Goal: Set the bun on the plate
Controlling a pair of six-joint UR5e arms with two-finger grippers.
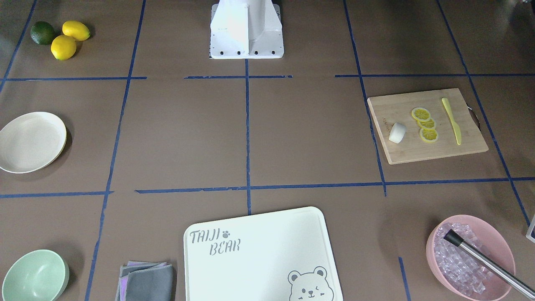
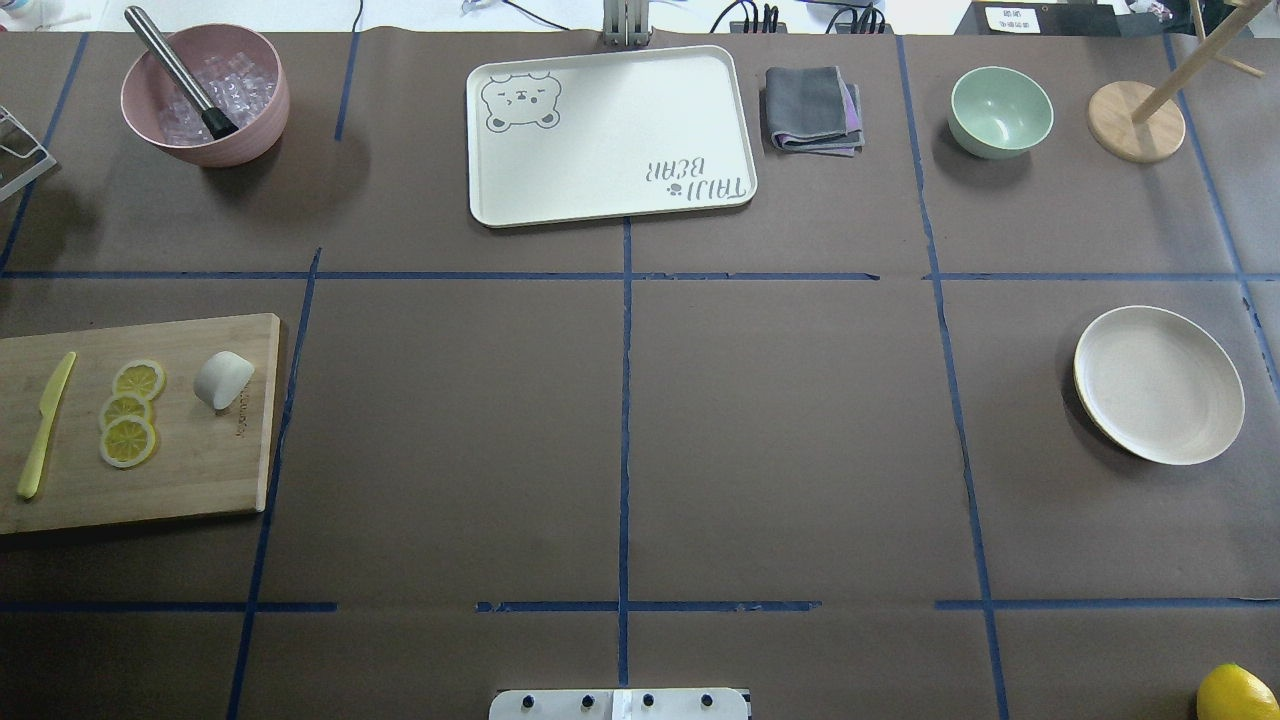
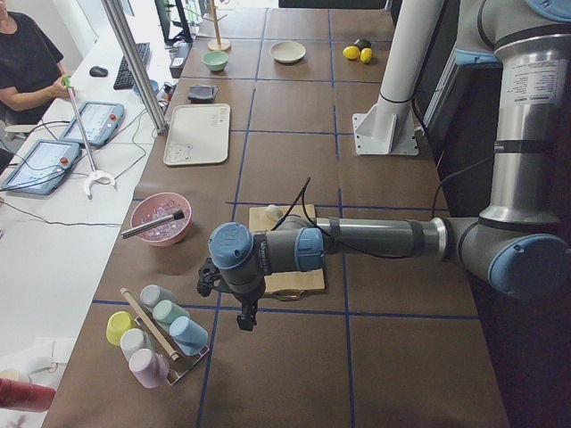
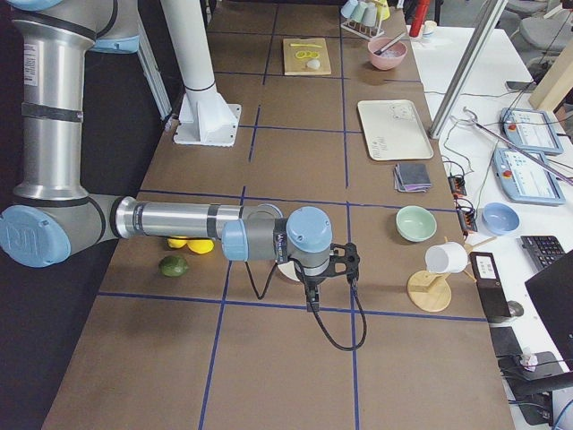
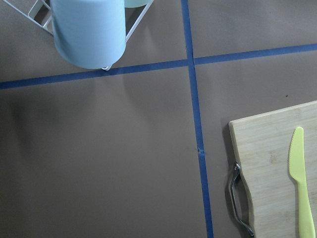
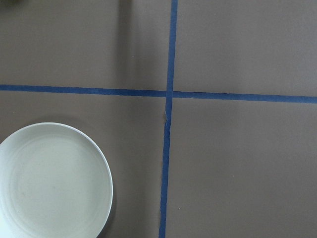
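The bun [image 2: 222, 379] sits mid-left, the plate [image 2: 1160, 384] mid-right, well apart: a weak pinch could drop it crossing. Both the left gripper [image 3: 245, 318] and right gripper [image 4: 312, 302] are spread.

The left arm [image 3: 375, 237] and right arm [image 4: 179, 219] are silver-grey tubes with pale blue joint caps. Black cables loop off their wrists, beside the black left pincer [image 3: 244, 314] and right pincer [image 4: 311, 294]. The white pedestal [image 1: 246, 29] carries dark screws along its 6 o'clock edge in the front-facing view.
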